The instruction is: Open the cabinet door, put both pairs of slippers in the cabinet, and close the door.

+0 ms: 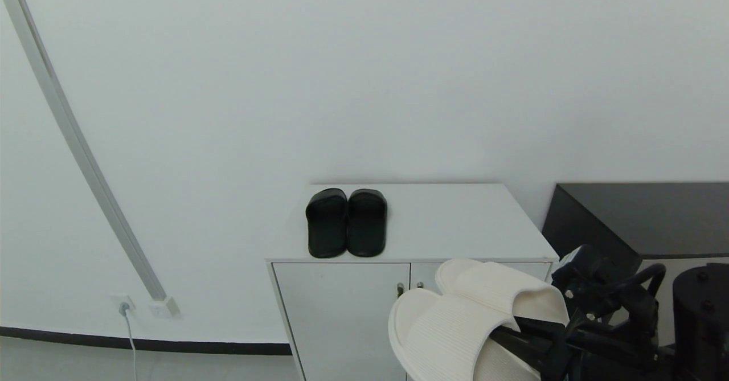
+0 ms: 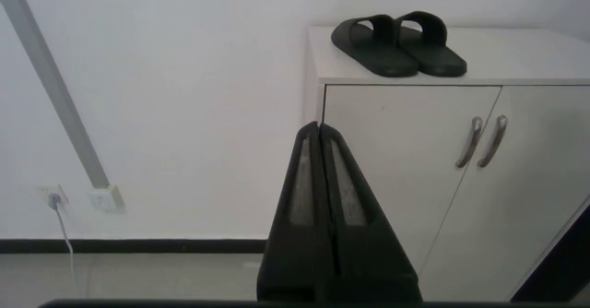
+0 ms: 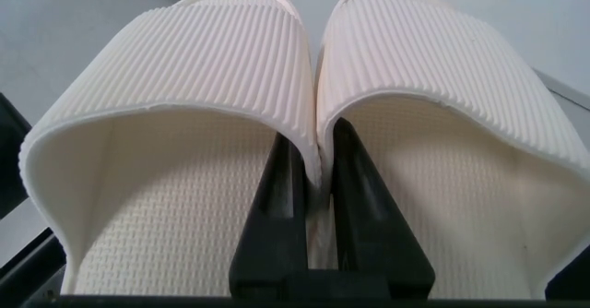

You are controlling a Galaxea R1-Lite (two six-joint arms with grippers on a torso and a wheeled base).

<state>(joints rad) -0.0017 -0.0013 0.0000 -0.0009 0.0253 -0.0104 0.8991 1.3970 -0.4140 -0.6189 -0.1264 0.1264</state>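
A pair of black slippers (image 1: 346, 222) lies side by side on top of the white cabinet (image 1: 433, 221), toward its left end; the left wrist view has the black slippers (image 2: 401, 43) too. Both cabinet doors (image 2: 415, 170) are shut, with two metal handles (image 2: 483, 140) at the middle. My right gripper (image 3: 318, 174) is shut on a pair of white ribbed slippers (image 3: 313, 77), pinching their two inner edges together. That white pair (image 1: 467, 324) hangs in front of the right door. My left gripper (image 2: 320, 137) is shut with nothing in it, off the cabinet's left front corner.
A black table (image 1: 643, 216) stands right of the cabinet. On the wall to the left are a slanted grey cable duct (image 1: 74, 136) and a socket with a plugged cord (image 1: 124, 307).
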